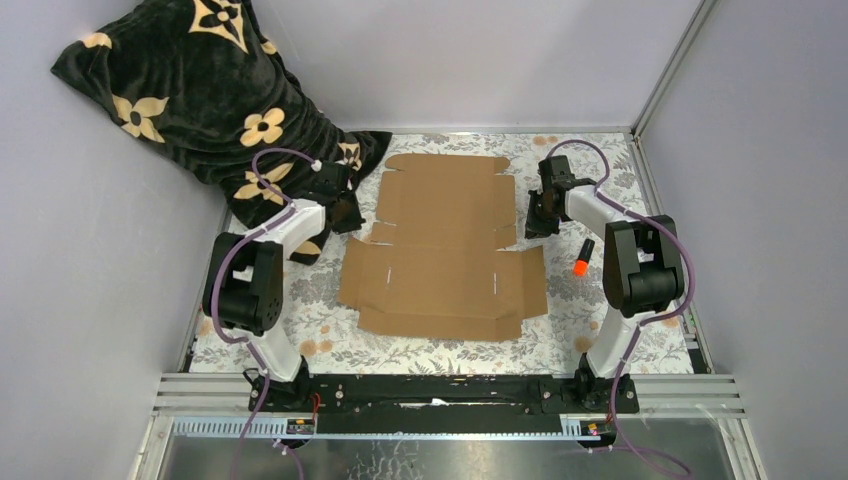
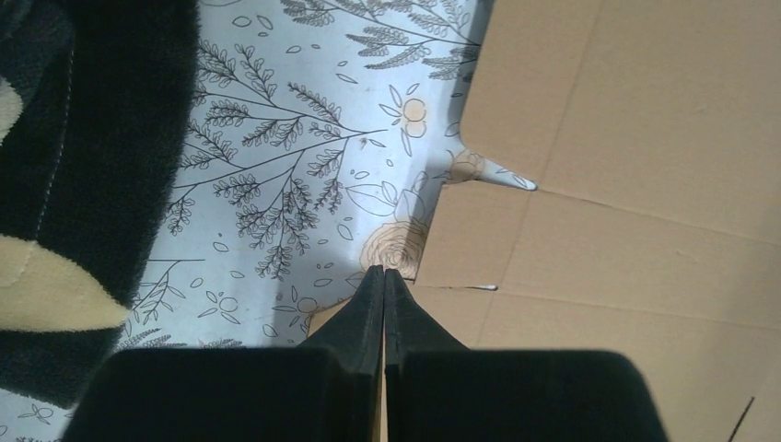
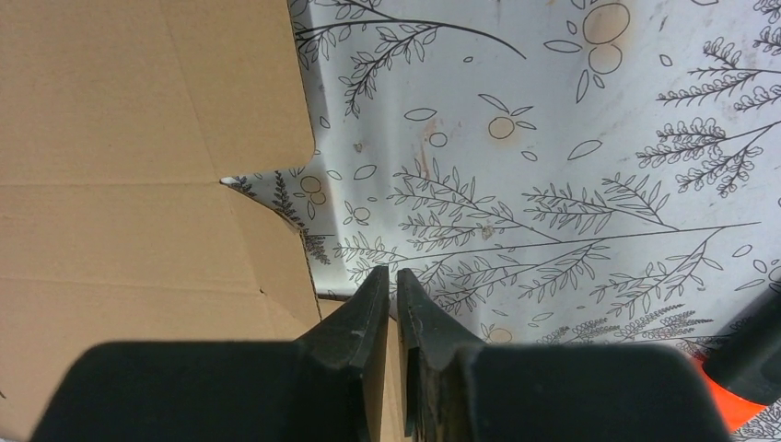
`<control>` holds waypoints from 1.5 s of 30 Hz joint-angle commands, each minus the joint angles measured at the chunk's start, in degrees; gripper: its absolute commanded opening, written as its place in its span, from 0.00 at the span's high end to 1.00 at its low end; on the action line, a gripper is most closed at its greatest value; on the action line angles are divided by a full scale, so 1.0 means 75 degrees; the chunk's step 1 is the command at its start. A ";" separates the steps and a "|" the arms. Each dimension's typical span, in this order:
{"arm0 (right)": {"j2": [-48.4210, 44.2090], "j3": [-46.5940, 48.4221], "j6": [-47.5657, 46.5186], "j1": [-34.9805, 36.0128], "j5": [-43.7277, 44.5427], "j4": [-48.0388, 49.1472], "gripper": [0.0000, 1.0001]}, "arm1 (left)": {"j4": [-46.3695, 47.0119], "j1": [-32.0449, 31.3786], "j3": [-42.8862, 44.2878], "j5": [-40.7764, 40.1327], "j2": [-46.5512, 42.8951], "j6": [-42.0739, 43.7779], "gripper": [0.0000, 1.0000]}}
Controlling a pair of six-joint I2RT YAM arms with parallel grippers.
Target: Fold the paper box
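Our left gripper [image 2: 383, 273] has its two fingers pressed flat together. In its wrist view the tips sit low in the centre, right at the left edge of the box [image 1: 445, 250], above a notch between two flaps. Our right gripper [image 3: 387, 273] is closed down to a thin slit with cardboard brown showing through it, and its tips hang at the box's right edge, again beside a notch. We cannot tell whether either touches the cardboard.

The box is not yet a container: it lies as a flat die-cut sheet in the middle of the top view, no wall raised. Its narrower panel with the tabbed edge points to the top of the frame, and the wider part with side flaps and two small slots lies toward the bottom. The grippers flank the narrow part.

A marker [image 1: 580, 258] lies just right of the box, apart from it. The cloth [image 1: 560, 340] under everything is white with a leaf and flower print. A dark blanket [image 1: 190, 90] with tan flowers is heaped in the upper left corner, against grey walls [image 1: 450, 60]
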 commanded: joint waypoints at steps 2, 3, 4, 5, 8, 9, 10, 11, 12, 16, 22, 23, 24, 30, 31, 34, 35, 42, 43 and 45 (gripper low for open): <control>0.0037 0.0247 -0.0097 0.0005 0.0094 -0.0052 0.85 | 0.0259 -0.0015 -0.0039 -0.0318 0.0355 -0.0200 1.00; 0.0045 0.0247 -0.0093 0.0008 0.0098 -0.0052 0.85 | 0.0279 -0.0018 -0.0049 -0.0334 0.0415 -0.0203 1.00; 0.0044 0.0247 -0.0097 0.0006 0.0093 -0.0052 0.85 | 0.0320 -0.0024 -0.0046 -0.0332 0.0464 -0.0207 1.00; 0.0056 0.0256 -0.0108 0.0005 0.0092 -0.0054 0.85 | 0.0357 -0.0027 -0.0044 -0.0302 0.0522 -0.0198 1.00; 0.0131 0.0297 -0.0109 0.0005 0.0075 -0.0061 0.86 | 0.0458 -0.0064 0.0002 -0.0257 0.0681 -0.0208 1.00; 0.0150 0.0311 -0.0103 0.0005 0.0070 -0.0057 0.86 | 0.0513 -0.0078 0.0013 -0.0242 0.0731 -0.0193 1.00; 0.0174 0.0320 -0.0107 0.0005 0.0059 -0.0061 0.86 | 0.0588 -0.0104 0.0030 -0.0231 0.0756 -0.0189 1.00; 0.0191 0.0327 -0.0111 0.0008 0.0053 -0.0062 0.86 | 0.0612 -0.0124 0.0043 -0.0241 0.0804 -0.0179 1.00; 0.0196 0.0335 -0.0099 0.0006 0.0041 -0.0057 0.86 | 0.0637 -0.0140 0.0069 -0.0228 0.0850 -0.0175 1.00; 0.0216 0.0330 -0.0097 0.0006 0.0025 -0.0052 0.86 | 0.0758 -0.0190 0.0070 -0.0218 0.1011 -0.0137 1.00; 0.0250 0.0349 -0.0092 0.0005 0.0010 -0.0043 0.87 | 0.0952 -0.0196 0.0131 -0.0275 0.1117 -0.0078 1.00; 0.0273 0.0368 -0.0097 0.0005 0.0010 -0.0040 0.87 | 0.0949 -0.0196 0.0178 -0.0295 0.1147 -0.0060 1.00; 0.0295 0.0394 -0.0098 0.0008 0.0002 -0.0056 0.87 | 0.0934 -0.0196 0.0227 -0.0317 0.1186 -0.0040 1.00; 0.0401 0.0536 -0.0092 0.0005 -0.0060 -0.0087 0.87 | 0.0922 -0.0193 0.0411 -0.0350 0.1326 0.0011 1.00; 0.0409 0.0549 -0.0087 0.0005 -0.0063 -0.0097 0.87 | 0.0924 -0.0196 0.0433 -0.0340 0.1364 0.0014 1.00; 0.0428 0.0592 -0.0086 0.0005 -0.0086 -0.0104 0.88 | 0.0947 -0.0195 0.0482 -0.0295 0.1420 -0.0005 1.00; 0.0429 0.0604 -0.0095 0.0005 -0.0090 -0.0122 0.88 | 0.0964 -0.0192 0.0492 -0.0282 0.1420 -0.0005 1.00; 0.0451 0.0665 -0.0083 0.0005 -0.0300 -0.0090 0.89 | 0.0985 -0.0199 0.0528 -0.0149 0.1327 -0.0024 1.00; 0.0451 0.0663 -0.0072 0.0011 -0.0342 -0.0087 0.90 | 0.1003 -0.0202 0.0515 -0.0123 0.1290 -0.0037 1.00; 0.0429 0.0660 -0.0070 0.0017 -0.0423 -0.0081 0.90 | 0.1052 -0.0203 0.0477 -0.0074 0.1226 -0.0064 1.00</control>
